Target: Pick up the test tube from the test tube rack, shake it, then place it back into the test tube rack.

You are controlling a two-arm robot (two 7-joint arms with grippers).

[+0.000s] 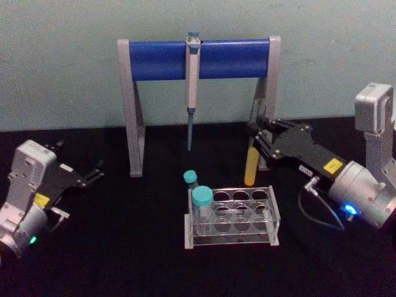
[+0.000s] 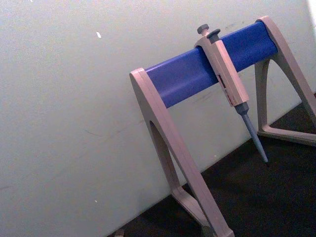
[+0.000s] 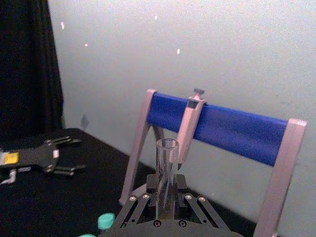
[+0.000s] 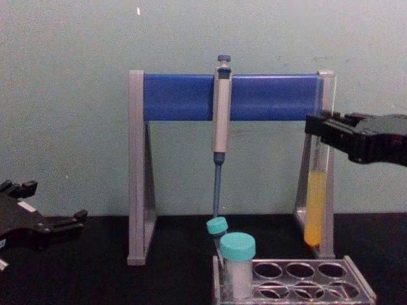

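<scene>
The test tube (image 1: 250, 166) is a slim clear glass tube with yellow liquid in its lower part. It hangs upright, and its bottom is just above and behind the back right corner of the test tube rack (image 1: 232, 239). My right gripper (image 1: 257, 132) is shut on its upper part, as the chest view shows for the test tube (image 4: 315, 210) and right gripper (image 4: 320, 126). In the right wrist view the test tube's open mouth (image 3: 167, 145) rises between my right gripper (image 3: 167, 191) fingers. My left gripper (image 1: 78, 159) rests open at the far left of the table.
A grey-and-blue pipette stand (image 1: 197, 60) spans the back, with a pipette (image 1: 192, 93) hanging from its bar. The held tube is close to the stand's right leg (image 4: 329, 190). Two teal-capped vials (image 1: 202, 198) stand at the rack's left end. A pale wall lies behind.
</scene>
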